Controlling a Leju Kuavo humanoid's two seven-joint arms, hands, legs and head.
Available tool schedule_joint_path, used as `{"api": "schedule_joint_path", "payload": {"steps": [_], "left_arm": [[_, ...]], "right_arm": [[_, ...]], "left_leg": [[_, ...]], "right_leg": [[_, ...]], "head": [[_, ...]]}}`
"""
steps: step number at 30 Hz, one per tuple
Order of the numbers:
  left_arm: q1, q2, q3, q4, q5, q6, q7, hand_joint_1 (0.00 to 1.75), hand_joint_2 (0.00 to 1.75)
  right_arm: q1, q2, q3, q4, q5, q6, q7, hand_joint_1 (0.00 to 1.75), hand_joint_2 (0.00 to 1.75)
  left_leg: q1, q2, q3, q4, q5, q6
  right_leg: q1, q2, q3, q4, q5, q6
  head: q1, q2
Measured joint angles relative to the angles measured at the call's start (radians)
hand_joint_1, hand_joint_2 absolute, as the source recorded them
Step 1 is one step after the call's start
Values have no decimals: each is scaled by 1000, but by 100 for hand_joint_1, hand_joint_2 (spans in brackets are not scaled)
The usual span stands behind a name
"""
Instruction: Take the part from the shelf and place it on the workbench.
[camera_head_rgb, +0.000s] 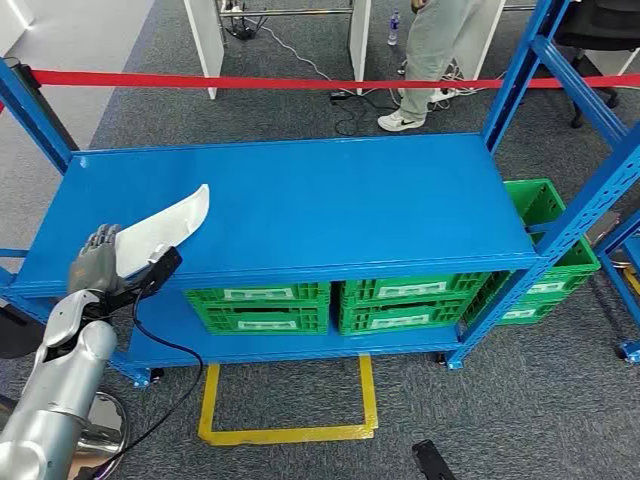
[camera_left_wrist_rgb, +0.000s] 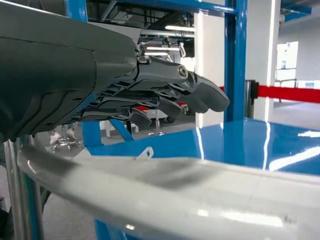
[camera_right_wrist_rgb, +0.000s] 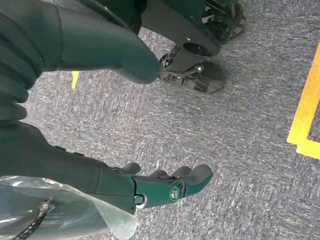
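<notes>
The part (camera_head_rgb: 162, 228) is a long, curved white panel lying slantwise over the left end of the blue top surface (camera_head_rgb: 340, 200). My left hand (camera_head_rgb: 94, 262) is open beside its near end at the surface's front edge. In the left wrist view the fingers (camera_left_wrist_rgb: 158, 95) stretch out above the white part (camera_left_wrist_rgb: 170, 195), with the glossy blue surface (camera_left_wrist_rgb: 245, 145) beyond it. I cannot tell whether the part's far end touches the surface. My right hand (camera_right_wrist_rgb: 151, 185) hangs over grey carpet with its fingers apart and nothing in it.
Green crates (camera_head_rgb: 260, 305) (camera_head_rgb: 407, 300) sit on the lower level, and another green crate (camera_head_rgb: 551, 260) stands at the right end. Blue uprights (camera_head_rgb: 528, 70) rise at the right. A red barrier tape (camera_head_rgb: 302, 82) runs behind, with a person (camera_head_rgb: 430, 50) beyond it. Yellow floor marking (camera_head_rgb: 290, 433) lies in front.
</notes>
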Motion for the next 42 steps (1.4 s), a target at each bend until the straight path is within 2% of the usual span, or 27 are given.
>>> {"api": "schedule_joint_path", "payload": {"steps": [2,4,5,14,29,31,34,38,42], "left_arm": [[-3,0,-2,10,0,-4,0,68,175],[-9,-1,-4,31,0,-11,0,154,175],[-12,-2,-5,42,0,-13,0,175,175],[-22,-5,-6,106,1,-12,0,175,175],[-42,-6,-6,114,10,-1,-23,175,175],[-34,-7,-6,106,39,19,-73,175,175],[23,-16,-7,36,116,85,-203,175,175],[161,-46,-27,-158,215,184,-344,175,175],[300,-77,-70,-358,365,188,-450,175,175]], "right_arm": [[0,0,0,0,2,0,1,0,175],[-1,0,-2,0,7,-2,2,0,175],[-2,0,-3,0,9,-4,3,0,175],[-5,0,-6,0,16,-9,6,0,175],[-5,0,-8,0,27,-9,4,0,175],[-5,0,-12,0,28,-10,-1,0,175],[0,0,-27,0,28,-16,-15,0,175],[9,0,-44,0,28,-28,-26,0,175],[18,0,-61,0,27,-39,-36,0,175]], "left_leg": [[0,0,0,0,0,0],[0,0,0,0,0,0],[0,0,0,0,0,0],[0,0,0,0,0,0],[0,0,1,0,0,0],[0,0,1,0,0,0],[0,0,1,0,0,0],[0,0,0,0,-1,0],[-1,1,-1,0,-2,0]], "right_leg": [[0,0,0,0,0,0],[0,0,0,0,0,0],[0,0,0,0,0,0],[0,0,0,0,0,0],[0,0,1,0,0,0],[0,0,1,0,0,0],[0,0,1,0,0,0],[0,0,0,0,0,0],[-1,1,-1,0,-1,0]], "head": [[0,0],[0,0],[0,0],[0,0],[0,0],[0,0],[0,0],[0,0],[0,0]]}}
